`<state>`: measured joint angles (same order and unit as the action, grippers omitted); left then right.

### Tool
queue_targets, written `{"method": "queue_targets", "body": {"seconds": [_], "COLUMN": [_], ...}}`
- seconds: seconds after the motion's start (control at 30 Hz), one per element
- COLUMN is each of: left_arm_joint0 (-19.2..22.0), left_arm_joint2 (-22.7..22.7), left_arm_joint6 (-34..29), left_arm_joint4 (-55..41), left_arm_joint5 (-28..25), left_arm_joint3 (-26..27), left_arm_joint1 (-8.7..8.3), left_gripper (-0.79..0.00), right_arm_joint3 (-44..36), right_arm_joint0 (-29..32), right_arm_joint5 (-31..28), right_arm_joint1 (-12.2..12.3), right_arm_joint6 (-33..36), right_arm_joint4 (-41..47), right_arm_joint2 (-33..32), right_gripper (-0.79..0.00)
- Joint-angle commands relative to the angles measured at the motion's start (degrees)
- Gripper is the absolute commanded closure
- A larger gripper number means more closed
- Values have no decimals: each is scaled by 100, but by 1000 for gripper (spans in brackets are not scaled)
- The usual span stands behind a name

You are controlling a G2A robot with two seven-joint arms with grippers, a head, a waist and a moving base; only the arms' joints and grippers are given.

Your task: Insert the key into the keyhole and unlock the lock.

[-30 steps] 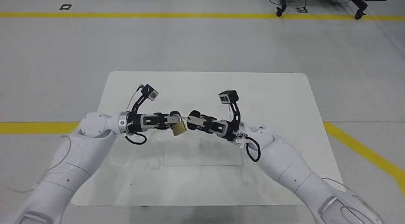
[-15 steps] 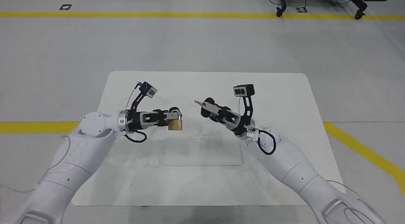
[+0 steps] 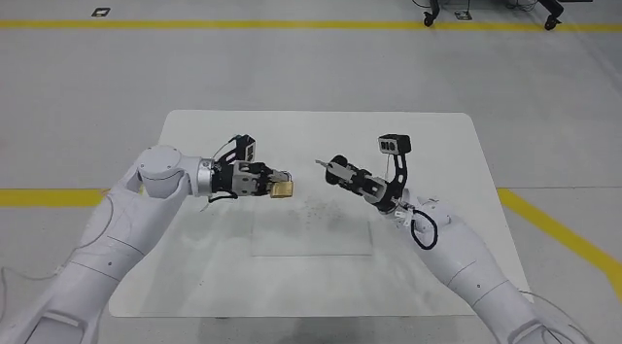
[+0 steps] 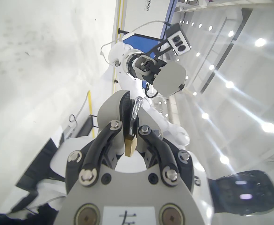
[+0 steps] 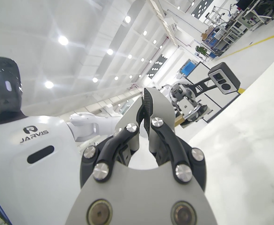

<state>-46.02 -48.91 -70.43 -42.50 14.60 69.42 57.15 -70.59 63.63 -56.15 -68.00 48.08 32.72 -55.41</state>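
The left tool (image 3: 275,187) is clamped on the padlock (image 3: 283,189) over the middle of the white tabletop (image 3: 428,140), a little to the robot's left. From the left wrist, the two fingers (image 4: 109,115) press on the silver shackle from either side, and the brass body (image 4: 130,146) sits between them, nearer the palm. The right tool (image 3: 330,166) faces it from the other side, its fingers (image 5: 160,104) squeezed together. A thin pale sliver of the key (image 3: 319,161) sticks out of the tips towards the lock. Key and padlock are near each other but apart, with bare tabletop showing in the gap. The key is not in the keyhole.
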Motion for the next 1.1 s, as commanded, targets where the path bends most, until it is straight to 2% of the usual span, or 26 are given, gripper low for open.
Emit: {"method": "queue_targets", "body": {"seconds": [0.0, 0.07, 0.13, 0.17, 0.37, 0.43, 0.57, 0.6, 0.7, 0.73, 0.8, 1.0, 1.07], "left_arm_joint0": [193, 265, 265, 265, 230, 47, -148, -166, -18, 64, 225, 1000, 1076], "left_arm_joint2": [150, 248, 248, 248, 251, 229, 173, 190, 240, 284, 433, 1171, 1251], "left_arm_joint6": [-34, -166, -166, -166, -124, 281, 514, 525, 533, 494, 187, 373, 388], "left_arm_joint4": [-223, -504, -504, -504, -529, -553, -648, -724, -652, -563, -557, -294, -141], "left_arm_joint5": [75, -79, -79, -79, -62, 95, 653, 1084, 1742, 1804, 2111, 2246, 2219], "left_arm_joint3": [-231, -394, -394, -394, -406, -498, -569, -638, -589, -536, -539, -936, -974], "left_arm_joint1": [111, 213, 213, 213, 215, 211, 183, 181, 189, 202, 252, 526, 553], "left_gripper": [0, 0, 0, 0, 0, 0, 0, 0, 0, 0, 0, 0, 0], "right_arm_joint3": [-331, -807, -1453, -1593, -1593, -1593, -1765, -1852, -2176, -2333, -2713, -3952, -4005], "right_arm_joint0": [178, 419, 624, 665, 665, 665, 581, 489, 281, 235, 229, 417, 436], "right_arm_joint5": [149, 437, 1100, 1242, 1242, 1242, 1243, 1223, 1148, 1157, 1228, 1382, 1444], "right_arm_joint1": [134, 267, 403, 420, 420, 420, 406, 410, 448, 470, 510, 634, 639], "right_arm_joint6": [29, 3, 103, 133, 133, 133, 149, 214, 434, 492, 525, 647, 657], "right_arm_joint4": [-577, -1208, -2313, -2493, -2493, -2493, -2803, -3084, -4007, -4388, -5124, -6737, -6813], "right_arm_joint2": [-410, -857, -1290, -1330, -1330, -1330, -1198, -1177, -1226, -1291, -1428, -1855, -1878], "right_gripper": [0, 0, 0, 0, 0, 0, 0, 0, 0, 0, 0, 0, 0]}}
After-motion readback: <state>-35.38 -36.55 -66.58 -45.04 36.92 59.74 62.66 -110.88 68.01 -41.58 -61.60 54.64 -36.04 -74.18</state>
